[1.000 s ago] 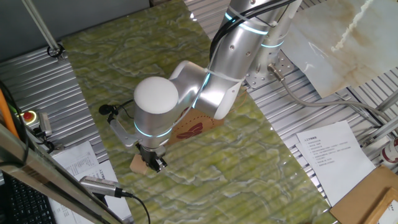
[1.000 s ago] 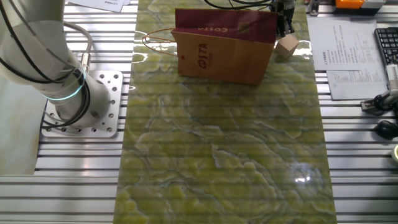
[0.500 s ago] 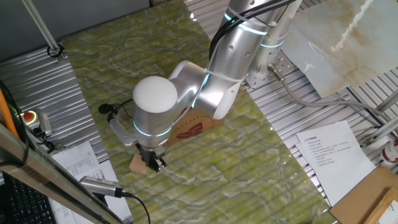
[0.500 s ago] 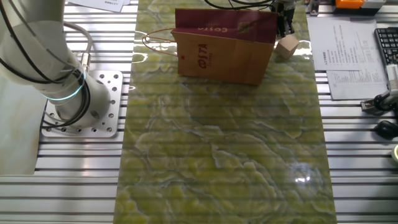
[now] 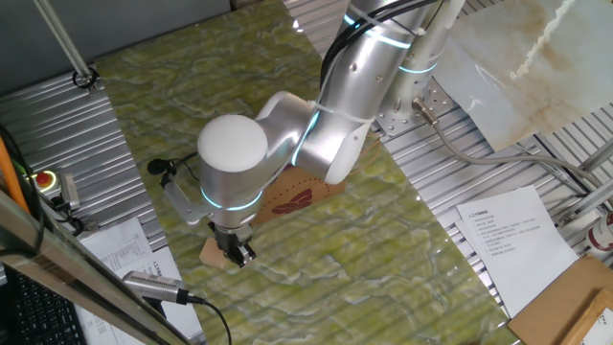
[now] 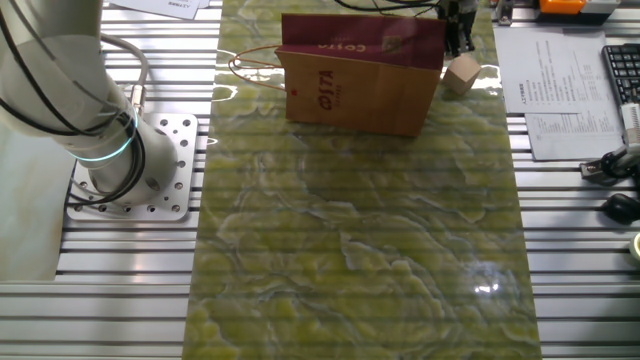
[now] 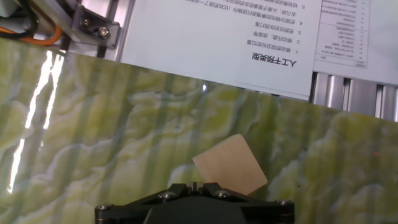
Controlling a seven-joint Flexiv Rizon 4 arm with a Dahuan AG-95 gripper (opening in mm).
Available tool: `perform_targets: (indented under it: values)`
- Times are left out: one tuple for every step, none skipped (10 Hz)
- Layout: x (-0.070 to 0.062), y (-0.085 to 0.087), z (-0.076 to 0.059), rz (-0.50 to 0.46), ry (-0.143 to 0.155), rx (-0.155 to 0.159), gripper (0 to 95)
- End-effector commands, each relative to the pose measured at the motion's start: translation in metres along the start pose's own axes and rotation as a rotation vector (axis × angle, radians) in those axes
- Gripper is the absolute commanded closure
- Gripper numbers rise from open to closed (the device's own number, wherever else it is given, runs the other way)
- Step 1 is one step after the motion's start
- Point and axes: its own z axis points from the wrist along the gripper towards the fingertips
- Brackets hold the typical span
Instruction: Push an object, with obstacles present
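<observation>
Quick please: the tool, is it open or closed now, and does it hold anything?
Tool: fingers look closed together, holding nothing; it sits right beside the wooden cube, between it and the paper bag.

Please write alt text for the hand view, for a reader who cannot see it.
A small tan wooden cube lies on a green marbled mat, just ahead of the dark gripper at the bottom edge. Printed paper sheets lie beyond the mat.

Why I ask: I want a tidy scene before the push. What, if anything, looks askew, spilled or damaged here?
Nothing looks spilled or damaged. The paper bag lies flat on its side on the green mat, with the wooden cube just beside it and turned at an angle to the mat's edges. The gripper is next to the cube.
</observation>
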Motion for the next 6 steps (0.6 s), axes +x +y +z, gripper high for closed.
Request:
perform_targets:
  values:
    - [-0.003,0.011,-0.010,0.020,0.051,-0.011,95.0]
    - [-0.004,0.013,-0.014,0.022,0.071,-0.016,95.0]
    - [-0.005,0.014,-0.017,0.022,0.081,-0.021,95.0]
    - [-0.005,0.016,-0.022,0.030,0.108,-0.035,95.0]
    - [-0.006,0.020,-0.031,0.038,0.148,-0.043,95.0]
    - [-0.006,0.021,-0.035,0.041,0.162,-0.045,95.0]
